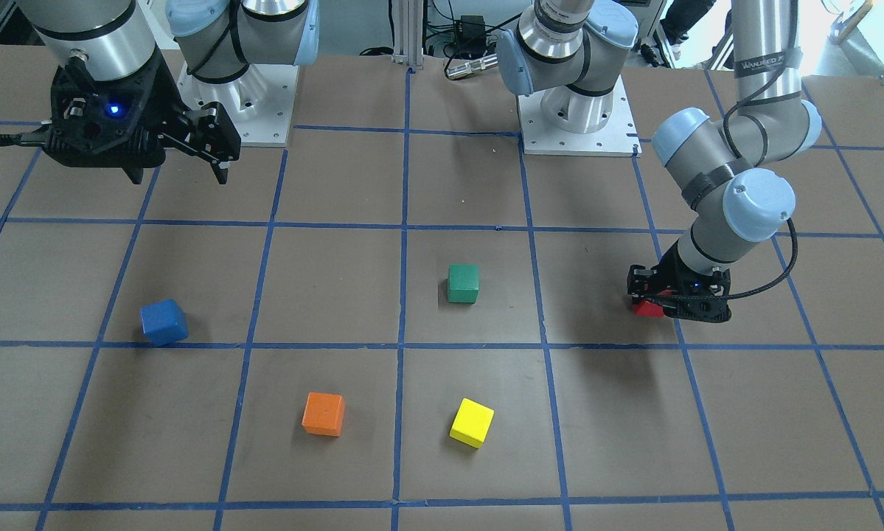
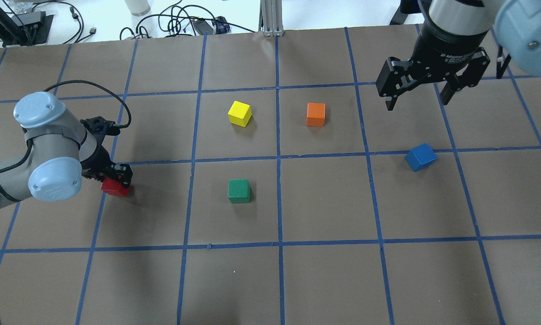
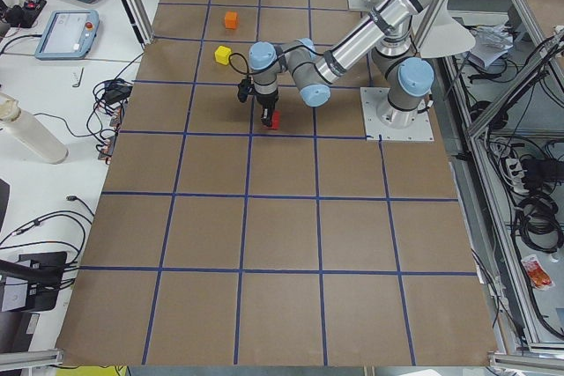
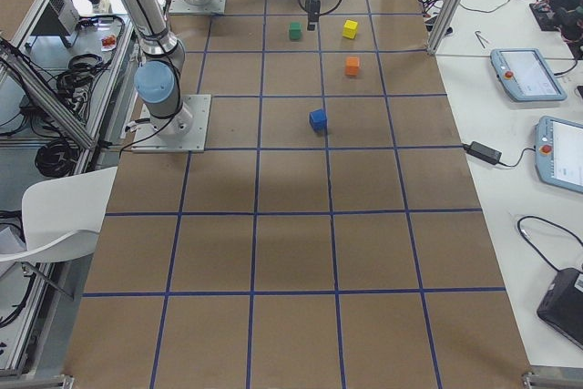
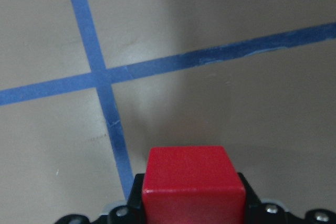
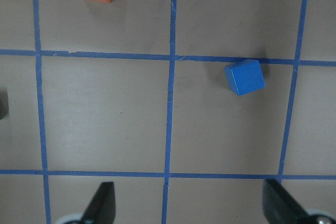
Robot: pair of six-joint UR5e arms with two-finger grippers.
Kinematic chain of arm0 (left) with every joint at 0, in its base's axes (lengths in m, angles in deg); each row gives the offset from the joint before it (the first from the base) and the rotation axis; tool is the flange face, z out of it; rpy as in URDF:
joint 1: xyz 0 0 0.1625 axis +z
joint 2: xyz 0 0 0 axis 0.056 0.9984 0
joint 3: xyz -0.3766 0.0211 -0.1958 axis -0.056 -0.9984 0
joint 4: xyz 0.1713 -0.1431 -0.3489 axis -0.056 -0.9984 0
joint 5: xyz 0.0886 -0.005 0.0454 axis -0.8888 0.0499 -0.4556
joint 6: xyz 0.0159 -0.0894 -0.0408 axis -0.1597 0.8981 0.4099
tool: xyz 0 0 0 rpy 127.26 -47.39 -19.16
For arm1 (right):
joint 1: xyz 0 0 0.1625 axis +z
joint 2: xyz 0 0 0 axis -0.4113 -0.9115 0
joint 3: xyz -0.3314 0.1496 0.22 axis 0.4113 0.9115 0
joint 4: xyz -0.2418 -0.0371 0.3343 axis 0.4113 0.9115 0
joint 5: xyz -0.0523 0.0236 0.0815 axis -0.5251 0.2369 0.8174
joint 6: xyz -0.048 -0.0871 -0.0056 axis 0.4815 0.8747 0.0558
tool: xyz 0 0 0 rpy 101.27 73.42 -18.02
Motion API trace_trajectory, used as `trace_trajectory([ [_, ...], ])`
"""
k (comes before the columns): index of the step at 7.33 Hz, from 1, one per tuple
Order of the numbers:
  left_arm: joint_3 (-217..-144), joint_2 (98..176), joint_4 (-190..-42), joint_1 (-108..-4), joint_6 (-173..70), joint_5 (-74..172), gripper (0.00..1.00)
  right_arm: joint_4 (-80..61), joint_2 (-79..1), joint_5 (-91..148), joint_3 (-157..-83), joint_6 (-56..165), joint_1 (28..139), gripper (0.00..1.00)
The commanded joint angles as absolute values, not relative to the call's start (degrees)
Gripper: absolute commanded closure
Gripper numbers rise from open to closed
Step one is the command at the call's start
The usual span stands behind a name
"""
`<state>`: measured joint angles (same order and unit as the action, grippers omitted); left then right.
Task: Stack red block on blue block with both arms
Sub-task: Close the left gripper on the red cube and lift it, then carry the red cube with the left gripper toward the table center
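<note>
Brown paper covers the counter (image 2: 324, 280), ruled into big squares by blue tape. On its left side, the red block (image 2: 114, 188) is pinched between the two fingers of the left hand (image 2: 117, 177), which are pressed against opposite faces. The wrist camera shows the top of the block (image 5: 191, 182) sitting squarely in the grip, with a crossing of two tape lines just beyond it. Whether the block rests on the paper or hangs slightly above it cannot be told. The left arm bends low over the counter, and its black cable loops up behind the wrist.

Far off on the right side lies the blue block (image 2: 420, 156), turned askew to the grid with its far corner at a tape line. The right hand (image 2: 420, 101) hangs above the counter farther out than this block, with its fingers (image 6: 102, 205) spread wide and nothing between them.

Between the two sides, the green block (image 2: 239, 191) stands nearest the red one, though well apart from it, at about the same depth. The yellow block (image 2: 240, 113) and the orange block (image 2: 316, 114) sit farther out, near each other on either side of the centre tape line, with the orange one well apart from the blue. Beyond the right hand runs the counter's far edge, where cables lie on a white bench.
</note>
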<state>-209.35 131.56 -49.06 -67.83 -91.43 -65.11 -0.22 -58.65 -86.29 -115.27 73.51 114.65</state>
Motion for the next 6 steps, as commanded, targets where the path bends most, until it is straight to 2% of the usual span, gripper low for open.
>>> trace_trajectory([
  [1, -204.8, 131.8, -51.2, -78.8, -76.8, -64.8, 0.93, -0.2, -58.6, -86.3, -115.3, 73.5, 114.6, 0.0],
  [4, -188.3, 138.1, -58.3, -96.3, -52.5, -58.1, 0.93, -0.2, -58.9, -86.6, -115.3, 74.0, 114.6, 0.0],
  [6, -183.2, 144.1, -57.5, -104.9, -43.1, -56.6, 0.93, 0.0, -58.8, -86.5, -115.4, 74.0, 113.6, 0.0],
])
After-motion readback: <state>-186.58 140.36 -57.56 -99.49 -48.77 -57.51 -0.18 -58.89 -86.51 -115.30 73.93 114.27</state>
